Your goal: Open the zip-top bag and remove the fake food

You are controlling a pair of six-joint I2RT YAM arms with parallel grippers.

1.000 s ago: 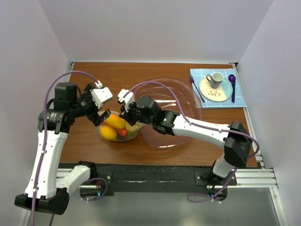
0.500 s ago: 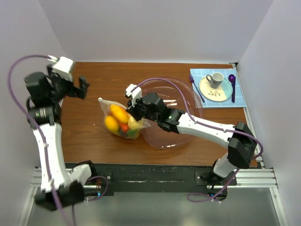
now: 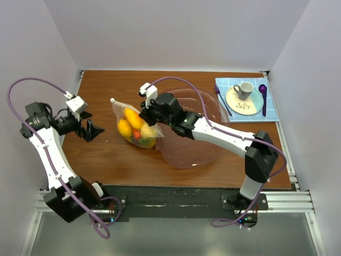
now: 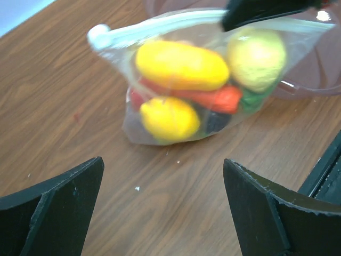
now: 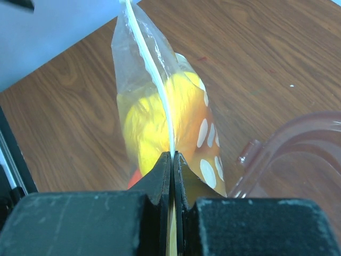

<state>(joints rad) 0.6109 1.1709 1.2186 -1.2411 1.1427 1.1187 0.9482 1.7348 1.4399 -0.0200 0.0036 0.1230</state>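
Note:
The clear zip-top bag hangs with its zip strip on top, bottom on or near the table. It holds the fake food: yellow and orange pieces and a red-orange carrot. My right gripper is shut on the bag's zip strip near its middle; the bag hangs beyond the jaws. My left gripper is open and empty, left of the bag, apart from it. In the left wrist view the bag lies ahead between the wide-open fingers.
A large rigid pink-tinted transparent bowl sits right of the bag, under my right arm. A blue mat at the back right holds a plate, a cup and purple cutlery.
My left gripper swung away left from the bag and came down a little, still open. My right gripper moved the bag by its zip strip, slightly back.

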